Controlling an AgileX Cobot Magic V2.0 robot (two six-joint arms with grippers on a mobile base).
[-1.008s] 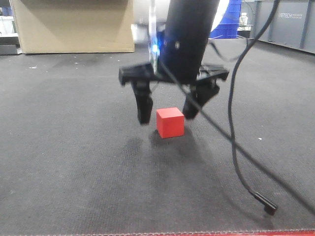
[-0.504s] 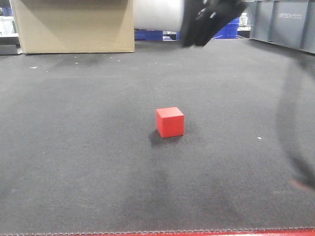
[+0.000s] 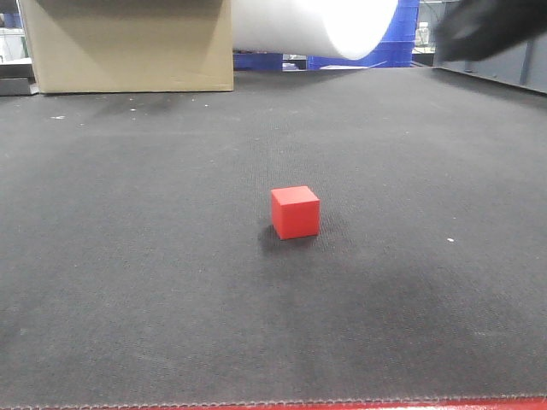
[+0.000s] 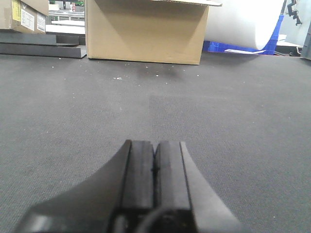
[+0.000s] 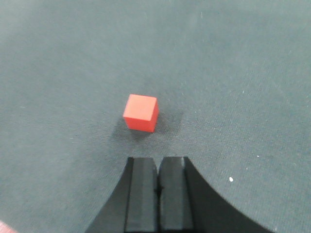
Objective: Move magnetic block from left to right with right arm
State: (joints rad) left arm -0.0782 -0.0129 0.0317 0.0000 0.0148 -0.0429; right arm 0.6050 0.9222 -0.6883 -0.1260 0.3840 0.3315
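A small red magnetic block (image 3: 296,213) sits alone on the dark grey, woven-textured surface (image 3: 128,256), resting flat on one face with nothing touching it. The cube is a plain, even red with matte, smooth faces and crisp edges; its top face catches the light a shade brighter than its sides, and a soft shadow spreads from its base. Seen from the right wrist camera, the block (image 5: 141,113) lies a little ahead of the right hand (image 5: 158,170) and slightly to its left, well clear of it. That hand's two black pads are pressed together with nothing between them. The left hand (image 4: 155,160) is likewise closed and empty, its pads meeting over bare surface. In the front view, a blurred dark shape at the upper right corner is part of the right arm (image 3: 491,26), raised off the surface. Behind stand a large cardboard box (image 3: 128,44), a white roll (image 3: 316,24) and blue crates (image 3: 402,38).
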